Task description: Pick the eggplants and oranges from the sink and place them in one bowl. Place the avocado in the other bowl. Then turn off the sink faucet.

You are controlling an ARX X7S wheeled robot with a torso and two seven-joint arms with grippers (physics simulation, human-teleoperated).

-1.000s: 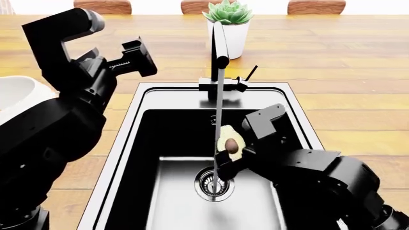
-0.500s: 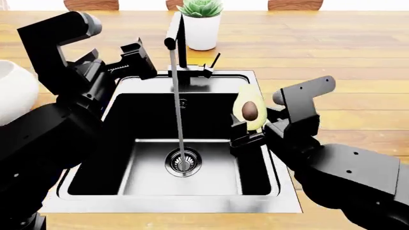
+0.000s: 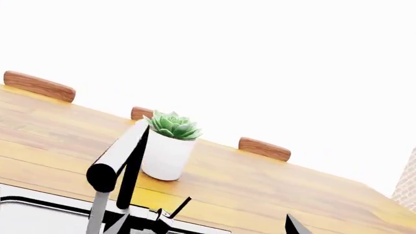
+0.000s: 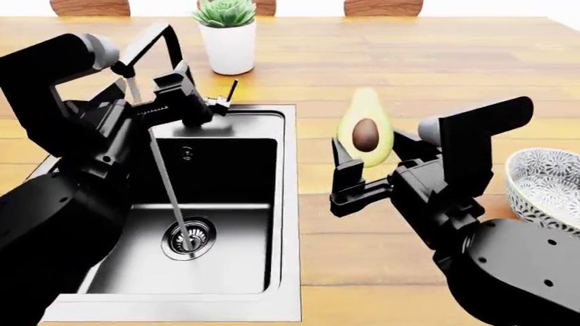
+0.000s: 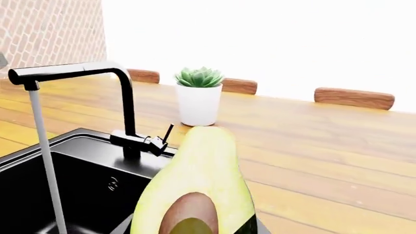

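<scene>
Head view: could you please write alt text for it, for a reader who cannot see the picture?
The right gripper holds a halved avocado upright above the wooden counter, between the sink and a patterned bowl at the right edge. Water runs from the black faucet into the drain; a potted succulent stands behind.

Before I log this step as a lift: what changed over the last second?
The right gripper carried the avocado up out of the sink and to the right; it is now above the wooden counter, nearer the patterned bowl. The head view shifted too. Unchanged: the grip on the avocado, water running from the faucet, and the left gripper raised.
</scene>
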